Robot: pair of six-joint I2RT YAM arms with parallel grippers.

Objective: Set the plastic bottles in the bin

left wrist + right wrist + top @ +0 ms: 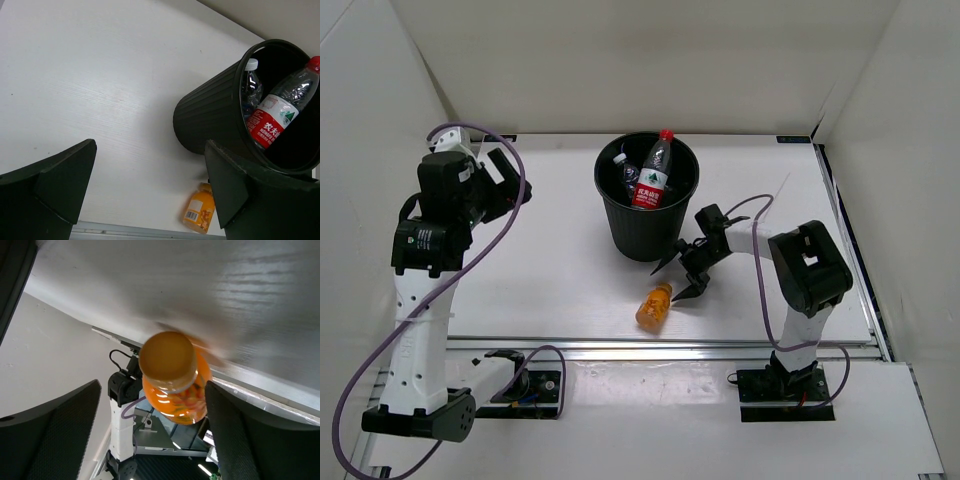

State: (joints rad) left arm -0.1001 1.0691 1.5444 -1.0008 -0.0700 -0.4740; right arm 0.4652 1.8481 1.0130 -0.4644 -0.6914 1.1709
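The short orange bottle [654, 306] lies on its side on the white table in front of the black bin [640, 237]. My right gripper [672, 283] is low at its cap end and open. In the right wrist view the orange bottle [172, 377] sits between the fingers, close against the right one. A red-labelled bottle [652, 176] and a clear white-capped bottle [623, 167] stand inside the bin. My left gripper [508, 180] hangs open and empty at the left, above the table. Its wrist view shows the bin [210, 115], the red-labelled bottle [275, 117] and the orange bottle [200, 211].
White walls enclose the table on three sides. A metal rail [660, 346] runs along the near edge just in front of the orange bottle, with both arm bases beyond it.
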